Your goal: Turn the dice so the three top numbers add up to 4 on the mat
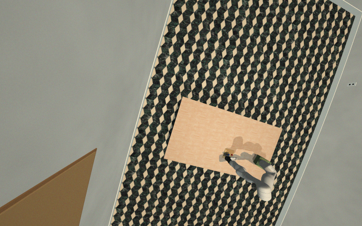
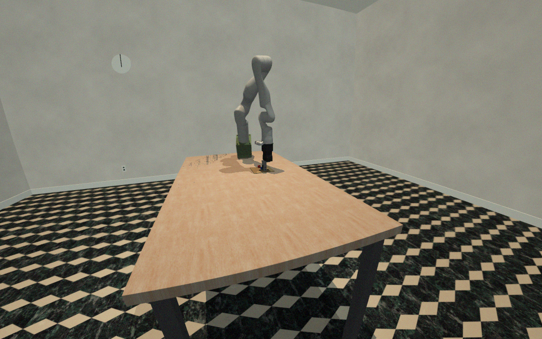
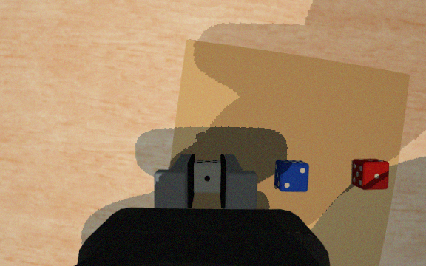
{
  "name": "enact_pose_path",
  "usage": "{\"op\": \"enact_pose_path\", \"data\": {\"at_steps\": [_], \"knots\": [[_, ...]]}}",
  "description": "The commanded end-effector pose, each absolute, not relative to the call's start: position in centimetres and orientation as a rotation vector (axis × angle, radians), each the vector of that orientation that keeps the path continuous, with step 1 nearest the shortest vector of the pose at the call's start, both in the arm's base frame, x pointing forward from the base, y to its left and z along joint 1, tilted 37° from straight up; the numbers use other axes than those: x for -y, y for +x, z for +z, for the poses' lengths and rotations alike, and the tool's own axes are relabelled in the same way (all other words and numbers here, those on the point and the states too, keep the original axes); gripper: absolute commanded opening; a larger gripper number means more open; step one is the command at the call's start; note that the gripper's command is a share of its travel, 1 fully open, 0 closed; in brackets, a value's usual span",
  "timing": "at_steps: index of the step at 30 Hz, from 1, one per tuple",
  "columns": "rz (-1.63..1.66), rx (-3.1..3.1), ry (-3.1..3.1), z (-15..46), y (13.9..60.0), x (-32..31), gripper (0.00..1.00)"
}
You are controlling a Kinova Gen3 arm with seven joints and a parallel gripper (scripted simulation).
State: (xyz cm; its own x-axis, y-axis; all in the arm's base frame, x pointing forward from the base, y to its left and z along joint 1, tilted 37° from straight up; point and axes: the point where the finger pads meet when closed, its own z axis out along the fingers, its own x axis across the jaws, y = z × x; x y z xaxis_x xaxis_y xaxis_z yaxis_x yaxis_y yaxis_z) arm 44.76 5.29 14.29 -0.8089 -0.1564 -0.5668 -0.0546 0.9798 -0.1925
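Note:
My gripper [image 3: 207, 173] [image 2: 264, 167] points down, low over the mat's left part in the wrist view, and is shut on a white die [image 3: 213, 185]. That die shows one dark pip on top; whether its underside touches the mat cannot be told. A blue die [image 3: 291, 181] [image 1: 228, 154] lies flat on the mat just right of the gripper, two pips up. A red die [image 3: 379, 166] [image 1: 231, 154] [image 2: 259, 166] lies flat near the mat's right edge, one pip up. The tan mat [image 3: 346, 111] [image 1: 229, 150] lies flat; the gripper body hides its lower left part.
The mat lies on a light wooden table [image 1: 202, 126] [image 2: 243, 231]. The arm stands on a green base block [image 2: 243, 150] at the table's far end in the exterior view. The blue die stands close beside the right finger in the wrist view. Arm shadows cross the mat.

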Motion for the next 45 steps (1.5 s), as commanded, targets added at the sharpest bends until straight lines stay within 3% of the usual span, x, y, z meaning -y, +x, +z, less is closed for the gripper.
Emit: {"op": "enact_pose_path", "data": {"at_steps": [1,45], "knots": [[-0.221,-2.509,-0.148,14.33,44.76,-5.31,0.34],[-0.221,-2.509,-0.148,14.01,45.0,-5.26,0.34]]}}
